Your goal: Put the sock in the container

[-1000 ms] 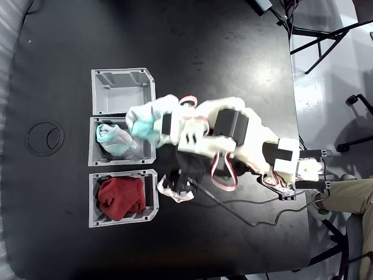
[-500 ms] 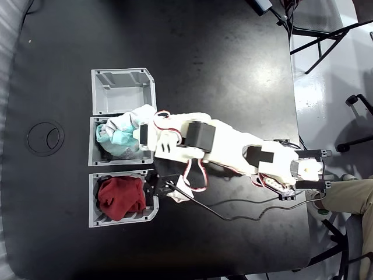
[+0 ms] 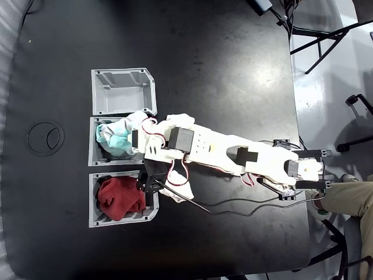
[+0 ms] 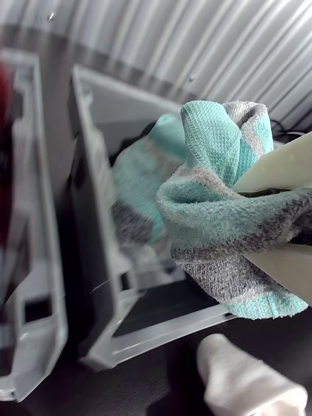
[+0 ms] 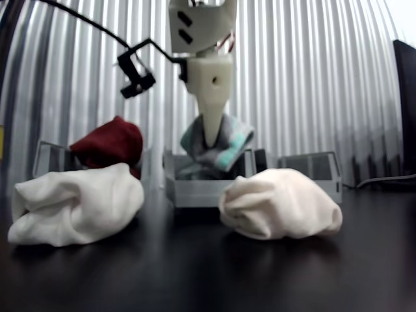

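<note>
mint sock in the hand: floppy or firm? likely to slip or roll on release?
Probably floppy: the sock bulges and folds around the hand in the wrist view. Slipping seems unlikely, since the knit looks coarse and pinched deep. On release it should slump rather than roll, likely onto the similar sock already in the container.

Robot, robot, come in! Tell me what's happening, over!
Pincer shut on sock. Sock above middle container. Another mint sock already inside.
</note>
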Motion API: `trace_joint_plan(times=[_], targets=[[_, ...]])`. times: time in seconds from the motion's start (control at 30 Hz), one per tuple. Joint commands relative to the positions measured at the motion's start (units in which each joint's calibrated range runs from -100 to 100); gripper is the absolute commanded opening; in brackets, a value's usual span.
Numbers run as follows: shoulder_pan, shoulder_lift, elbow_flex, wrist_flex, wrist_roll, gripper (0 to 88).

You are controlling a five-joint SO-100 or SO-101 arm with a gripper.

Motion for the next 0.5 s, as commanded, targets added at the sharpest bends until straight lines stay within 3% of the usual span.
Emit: trace_joint_plan(times=[0.0,0.27,0.47], targets=[[-0.58,-0.47,-2.41,-0.97,-0.30,1.4],[-0.82,-0.13,-2.41,-0.80,-0.30,3.3],[-0.35,-0.55,-1.69,-0.28,-0.30,23.6]])
